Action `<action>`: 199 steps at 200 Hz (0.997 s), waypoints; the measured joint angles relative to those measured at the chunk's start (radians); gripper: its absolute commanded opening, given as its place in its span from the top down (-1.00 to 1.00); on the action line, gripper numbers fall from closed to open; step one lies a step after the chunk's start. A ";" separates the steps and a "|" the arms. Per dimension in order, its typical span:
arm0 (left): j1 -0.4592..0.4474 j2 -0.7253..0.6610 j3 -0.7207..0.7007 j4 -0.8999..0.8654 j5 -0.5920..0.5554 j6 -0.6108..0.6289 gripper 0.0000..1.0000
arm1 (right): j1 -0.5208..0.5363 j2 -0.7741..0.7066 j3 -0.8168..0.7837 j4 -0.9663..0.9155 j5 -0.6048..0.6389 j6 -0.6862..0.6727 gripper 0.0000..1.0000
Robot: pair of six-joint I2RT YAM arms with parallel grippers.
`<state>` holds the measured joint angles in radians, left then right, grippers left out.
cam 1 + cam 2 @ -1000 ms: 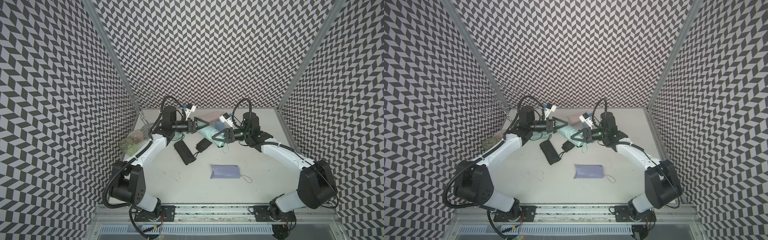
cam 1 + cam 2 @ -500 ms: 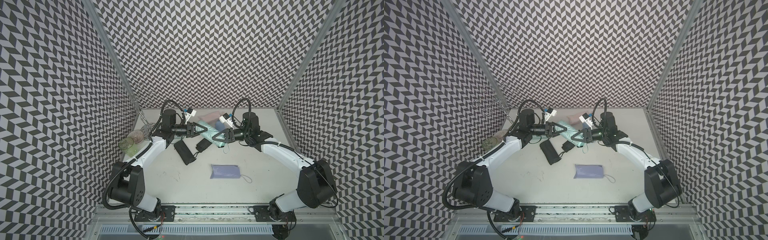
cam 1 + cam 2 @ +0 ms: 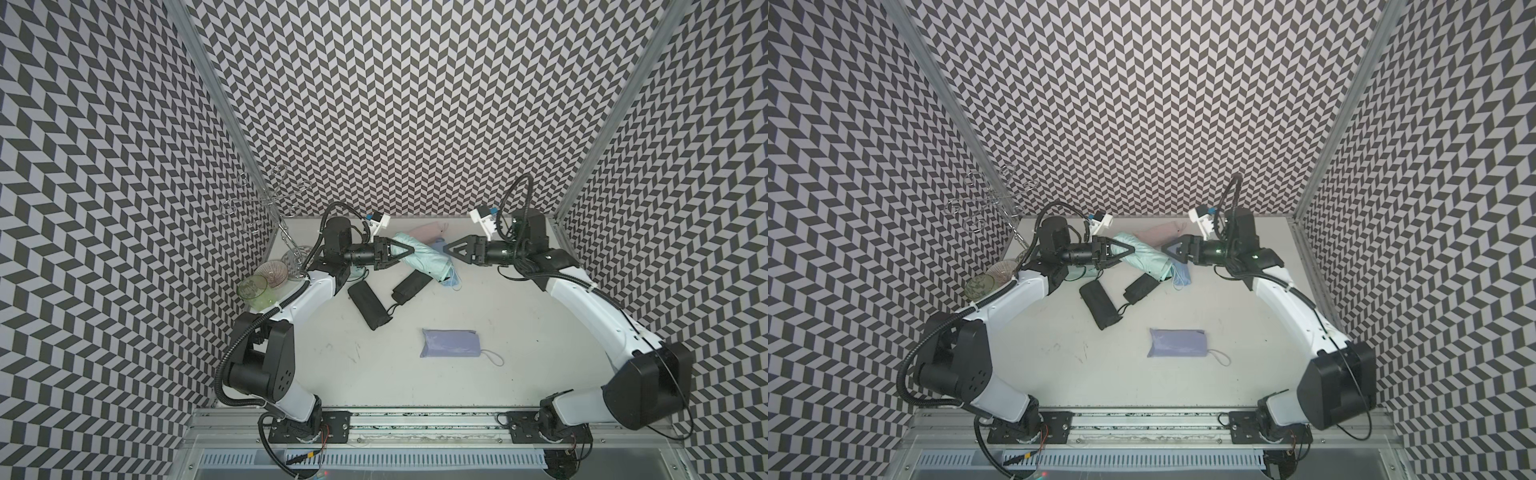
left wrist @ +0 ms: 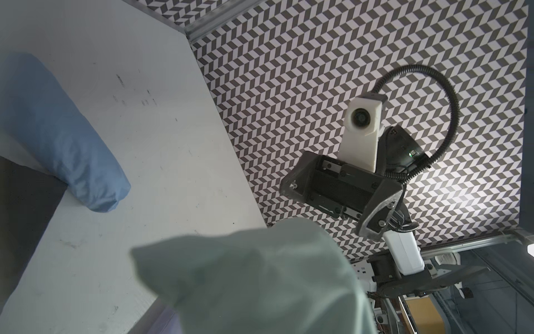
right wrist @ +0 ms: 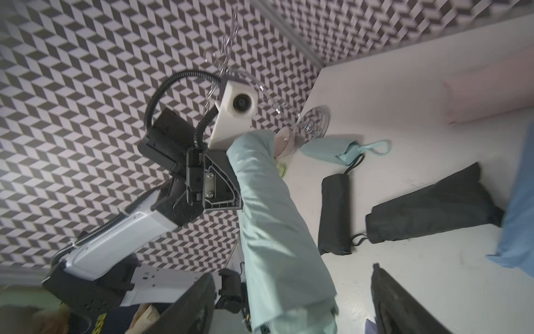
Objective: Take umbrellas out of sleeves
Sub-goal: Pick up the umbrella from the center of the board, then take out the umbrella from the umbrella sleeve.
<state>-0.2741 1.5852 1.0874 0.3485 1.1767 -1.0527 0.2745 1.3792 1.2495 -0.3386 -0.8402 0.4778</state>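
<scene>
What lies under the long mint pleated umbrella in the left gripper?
In both top views, a light blue fabric umbrella and one end of a black folded umbrella show from beneath the mint umbrella. Their covered parts cannot be seen.

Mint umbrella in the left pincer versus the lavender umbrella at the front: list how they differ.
Colour: the mint umbrella is pale green, the lavender umbrella pale purple.
Grip: the left pincer clamps the mint umbrella; the lavender umbrella lies untouched on the table.
Place: the mint umbrella is at the back, the lavender umbrella alone nearer the front.
Both are folded and compact.
</scene>
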 measured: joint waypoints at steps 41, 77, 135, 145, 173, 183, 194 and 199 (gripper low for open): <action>0.000 0.024 -0.048 0.116 -0.020 -0.143 0.59 | -0.013 -0.132 -0.147 0.076 -0.052 0.056 0.02; 0.000 0.027 -0.048 0.168 -0.029 -0.199 0.58 | -0.009 -0.122 -0.244 0.140 -0.102 0.130 0.05; -0.003 0.027 -0.051 0.186 -0.032 -0.224 0.58 | -0.004 -0.099 -0.252 0.210 -0.138 0.154 0.21; -0.005 0.027 -0.051 0.186 -0.032 -0.224 0.58 | -0.002 -0.095 -0.252 0.217 -0.144 0.159 0.22; -0.008 0.027 -0.051 0.186 -0.032 -0.224 0.58 | 0.006 -0.080 -0.252 0.222 -0.153 0.161 0.27; -0.009 0.027 -0.051 0.186 -0.032 -0.224 0.58 | 0.010 -0.077 -0.252 0.225 -0.156 0.161 0.27; -0.011 0.027 -0.051 0.186 -0.032 -0.224 0.58 | 0.012 -0.073 -0.252 0.229 -0.159 0.161 0.28; -0.011 0.027 -0.051 0.186 -0.032 -0.224 0.58 | 0.014 -0.073 -0.252 0.231 -0.159 0.161 0.28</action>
<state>-0.2855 1.6123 1.0359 0.5346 1.1446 -1.2766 0.2882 1.3064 0.9974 -0.1078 -0.9997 0.6384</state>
